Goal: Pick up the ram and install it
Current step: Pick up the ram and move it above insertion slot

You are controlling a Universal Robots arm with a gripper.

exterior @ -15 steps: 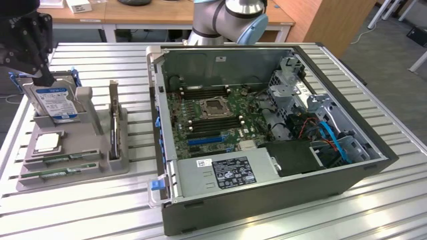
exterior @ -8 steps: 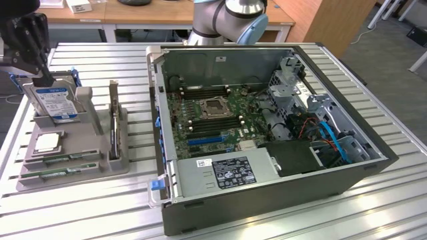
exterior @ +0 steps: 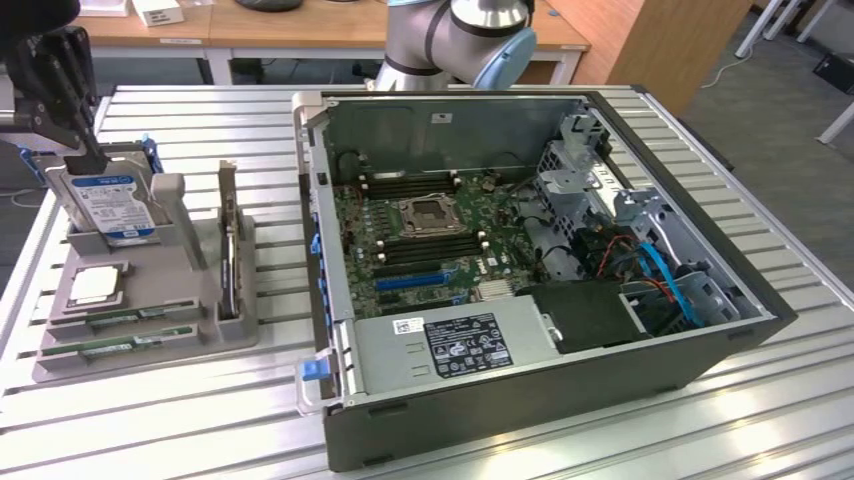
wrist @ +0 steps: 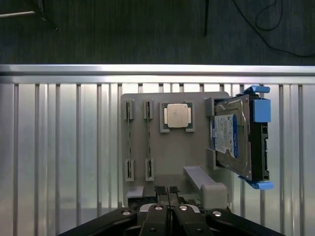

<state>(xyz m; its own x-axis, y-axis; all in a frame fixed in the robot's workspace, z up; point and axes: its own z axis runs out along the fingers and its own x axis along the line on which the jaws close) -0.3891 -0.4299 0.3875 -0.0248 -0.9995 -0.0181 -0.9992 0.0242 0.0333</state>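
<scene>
Tool (wrist: 167, 191) is clenched, fingertips pressed together with nothing between them. It hangs above the gray holder (exterior: 147, 362), well apart from the ram. In the exterior view it sits high at the exterior view's left, over the holder's far end where the hard drive (exterior: 114, 200) stands on edge in blue rails. Ram is not yet picked: two sticks lie lengthwise in their slots at the holder's near end, far ram stick (exterior: 134, 317) and near ram stick (exterior: 127, 344), parallel and just beside each other. Wrist view shows both edge-on, clipped at each end, with neither touching the tool. Processor chip (exterior: 96, 285) lies flat in its square pocket between the sticks and the hard drive. Expansion card (exterior: 230, 240) stands upright along the holder's side toward the exterior view's right. The holder sits on the slatted aluminium counter (exterior: 160, 420). Computer case (exterior: 534, 400) lies open-side-up on the same counter, just beside the holder on the exterior view's right. Inside it the motherboard (exterior: 400, 240) is exposed, with the CPU socket (exterior: 427, 213) mid-board and long black memory slots (exterior: 407, 182) on its far and near sides. Power supply (exterior: 454, 345) is at the case's near end. Arm (exterior: 467, 40) rises at the far side of the case.
</scene>
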